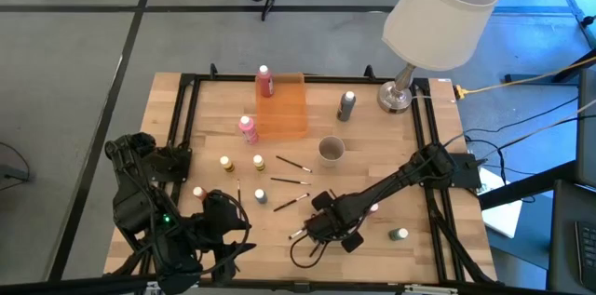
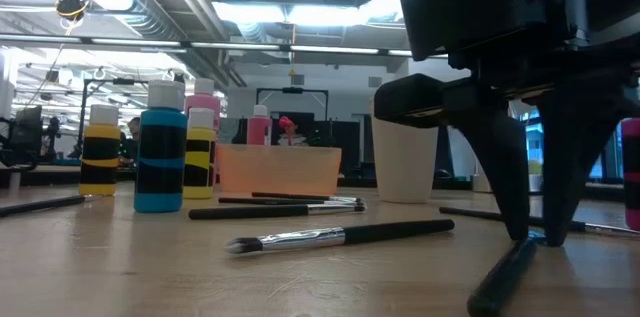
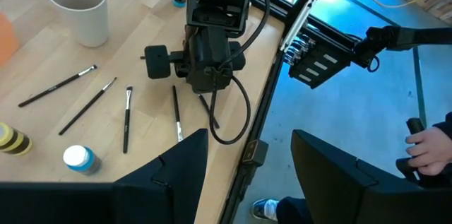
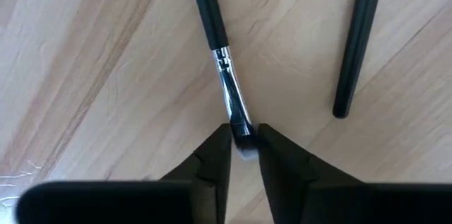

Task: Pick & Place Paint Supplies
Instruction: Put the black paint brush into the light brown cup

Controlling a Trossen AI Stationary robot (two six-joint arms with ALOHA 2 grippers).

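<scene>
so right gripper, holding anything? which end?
The right gripper is still closing on a paintbrush at its bristle tip, the brush flat on the table. The left gripper holds nothing.

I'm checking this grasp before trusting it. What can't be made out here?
- Right wrist view: the paintbrush tip sits between the right claw fingers; contact with the table is hidden.
- High view: the same brush is too small under the arm.
- Low view: the lamp is cut off.

No words, brand names or numbers can be read anywhere. The small striped paint bottles [image 2: 160, 157] carry dark bands, but no lettering shows on them.
</scene>
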